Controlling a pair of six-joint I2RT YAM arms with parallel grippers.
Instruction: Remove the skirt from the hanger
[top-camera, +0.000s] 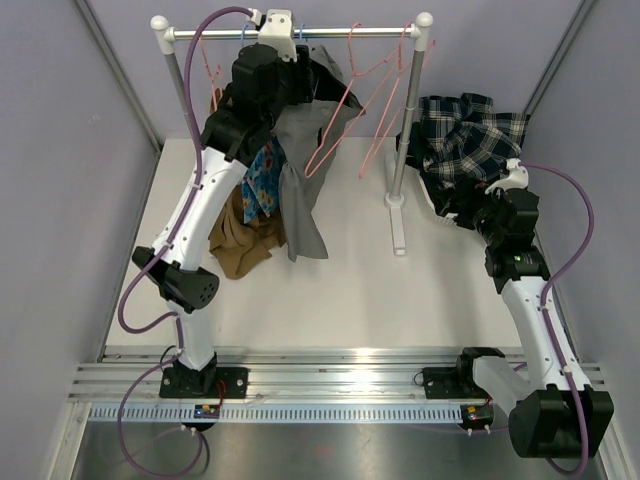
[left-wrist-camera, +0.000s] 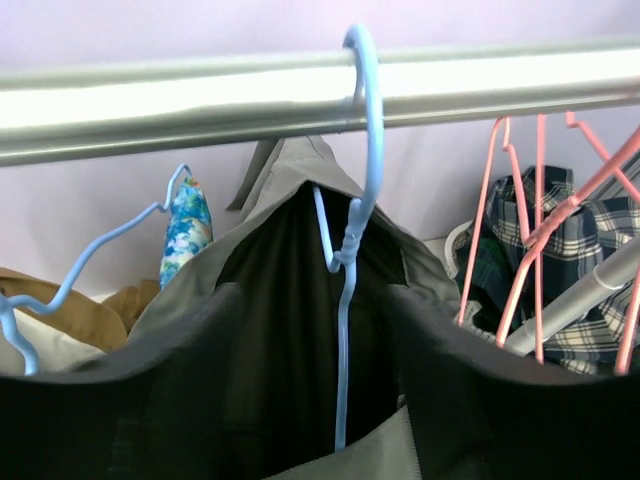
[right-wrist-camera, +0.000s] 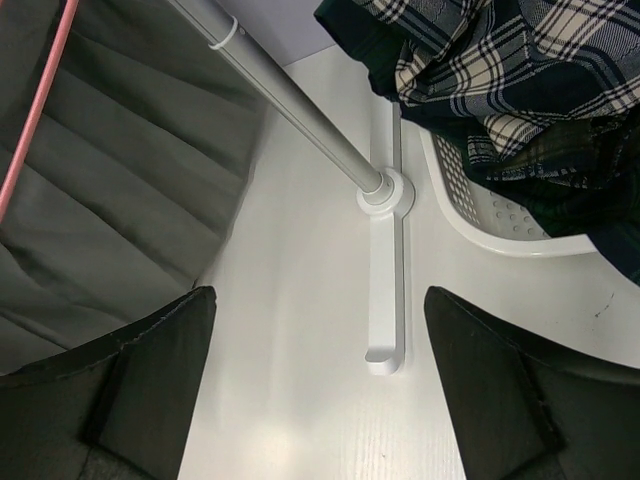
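Silver rack rail (top-camera: 300, 32) is running left to right along the table's far edge. The grey skirt (top-camera: 300, 190) is hanging from it toward the far-left corner, with its long axis vertical. The left gripper (left-wrist-camera: 315, 340) is hovering just below the rail with its fingers spread, and the skirt's waistband is lying directly ahead between them. The blue hanger (left-wrist-camera: 365, 120) is hooking over the rail above. The right gripper (right-wrist-camera: 315, 330), also spread and empty, is hovering low near the right edge, so the left arm is the nearer one.
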